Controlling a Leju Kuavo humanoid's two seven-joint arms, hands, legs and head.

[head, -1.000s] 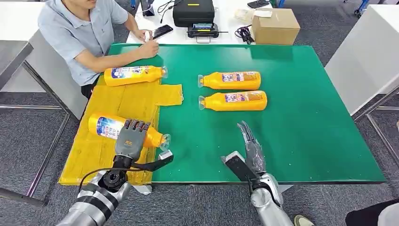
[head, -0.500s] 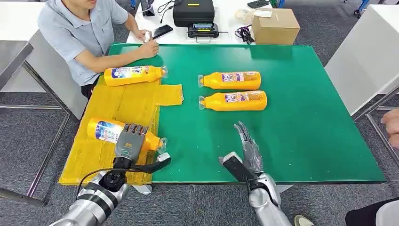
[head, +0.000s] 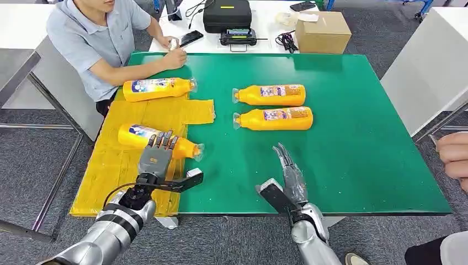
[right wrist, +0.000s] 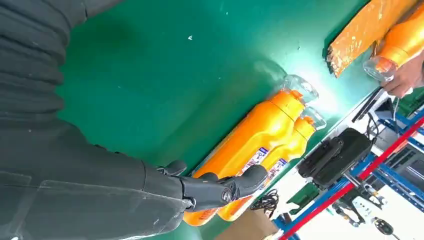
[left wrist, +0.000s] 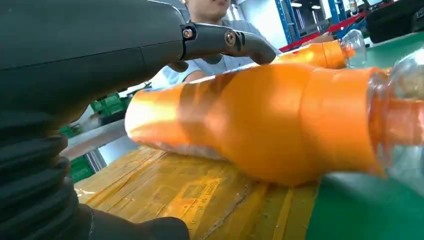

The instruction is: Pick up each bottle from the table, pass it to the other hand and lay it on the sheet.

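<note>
An orange bottle (head: 156,141) lies on its side on the yellow sheet (head: 116,171), its clear cap over the sheet's edge. My left hand (head: 155,162) hovers just in front of it, fingers straight and spread, thumb out to the side, holding nothing. The left wrist view shows this bottle (left wrist: 260,120) resting on the sheet (left wrist: 190,195) under my fingers (left wrist: 225,40). A second bottle (head: 157,88) lies at the sheet's far end. Two more bottles (head: 270,94) (head: 274,118) lie side by side on the green table. My right hand (head: 291,178) is open near the front edge, short of them.
A person sits at the far left corner, one hand (head: 174,57) resting on the green table (head: 359,149). Another person's hand (head: 453,157) reaches in at the right edge. A cardboard box (head: 323,31) and a black case (head: 227,15) stand on the white table behind.
The near bottle has moved back and to the right, away from the front edge, and my left hand has let it go. A person's hand has come in at the right.
</note>
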